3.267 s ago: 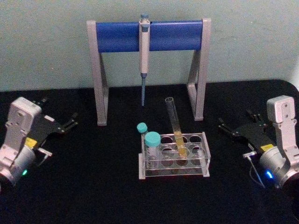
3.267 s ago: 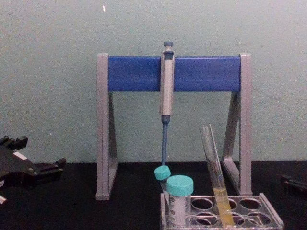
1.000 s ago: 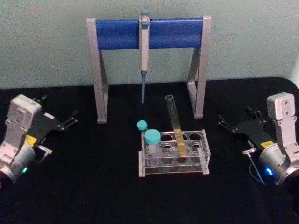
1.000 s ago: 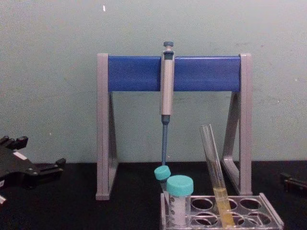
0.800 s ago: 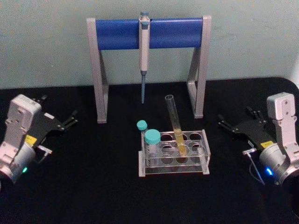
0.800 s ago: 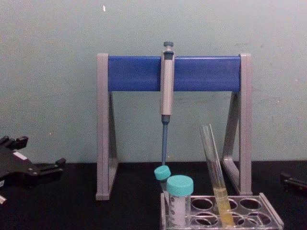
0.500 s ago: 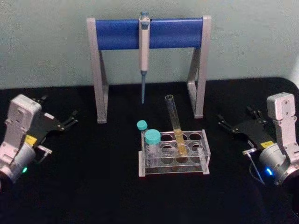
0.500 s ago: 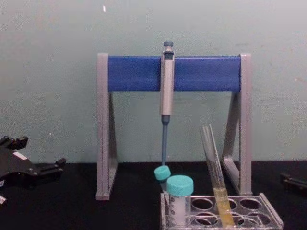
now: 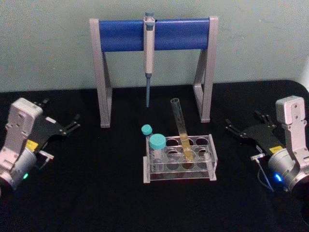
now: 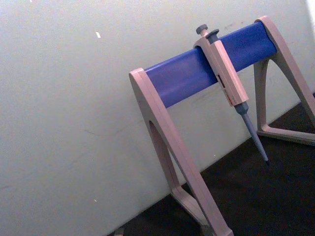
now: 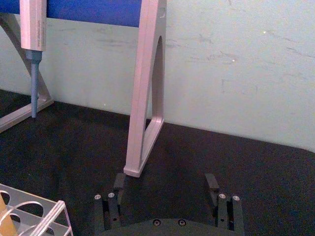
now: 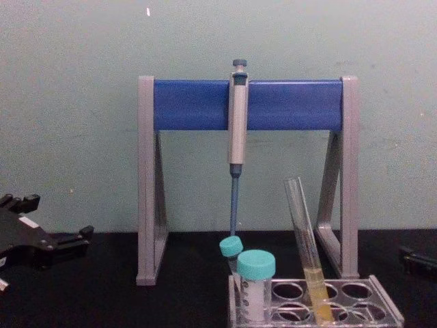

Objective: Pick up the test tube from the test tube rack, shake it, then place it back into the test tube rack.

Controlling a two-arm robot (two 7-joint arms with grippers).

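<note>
The long, thin, clear glass test tube (image 9: pixel 180 128) with yellow liquid in its lower part stands in the low clear plastic test tube rack (image 9: pixel 179 158) at the middle of the black table (image 9: pixel 96 193), leaning so its open mouth tips toward the robot's left and toward the grey-and-blue pipette stand (image 9: pixel 153 35) behind it. Both arms sit well apart from it: the left gripper (image 9: pixel 73 124) out at the left side, the right gripper (image 9: pixel 232 129) at the right, its fingers (image 11: pixel 211 183) spread wide with nothing between them; the left one's jaws also look parted and empty. Nothing has been lifted yet, so the reach is the step in hand. The right arm looks the better choice to me, since the wide teal-capped vial (image 9: pixel 157 149) and the thin teal-capped tube (image 9: pixel 146 131) crowd the rack's left end. I would close on the bare glass above the liquid, then pull along the tube's lean rather than straight up, so the rack is not dragged.
</note>
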